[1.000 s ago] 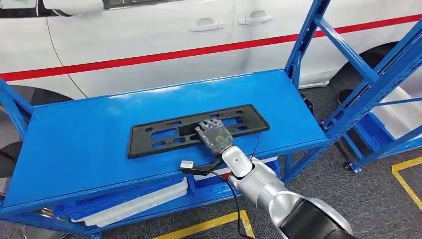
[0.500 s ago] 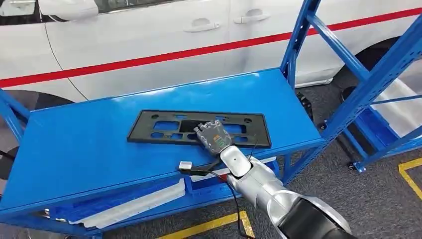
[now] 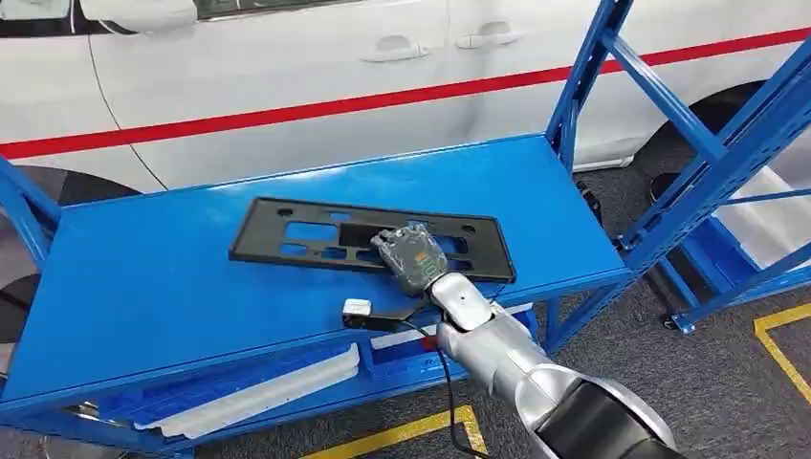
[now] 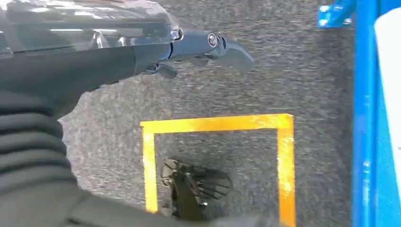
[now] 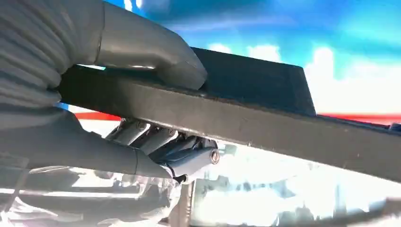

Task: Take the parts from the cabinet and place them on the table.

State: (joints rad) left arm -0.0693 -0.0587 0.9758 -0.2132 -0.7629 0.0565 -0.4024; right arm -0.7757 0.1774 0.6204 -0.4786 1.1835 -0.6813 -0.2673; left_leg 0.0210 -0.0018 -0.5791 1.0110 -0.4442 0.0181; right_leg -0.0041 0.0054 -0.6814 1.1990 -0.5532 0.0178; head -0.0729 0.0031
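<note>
A long black plate frame with cut-outs [image 3: 306,234] is held slanted just above the blue top shelf [image 3: 153,287] of the cabinet. My right hand [image 3: 413,258] grips it at the middle of its near edge. In the right wrist view the thumb [image 5: 156,56] presses one face of the frame [image 5: 265,127] and the fingers [image 5: 179,151] curl under the other. My left hand [image 4: 142,52] hangs over the grey floor, holding nothing, its fingers stretched out.
A white car with a red stripe [image 3: 287,105] stands close behind the shelf. Blue rack uprights [image 3: 689,172] rise at the right. White parts [image 3: 258,387] lie on the lower shelf. A small white and black plug on a cable [image 3: 357,308] sits by my right wrist.
The frame has turned under my right hand: its left end swung toward the car and its right end came toward the front edge. The hand has stayed near the same place.
</note>
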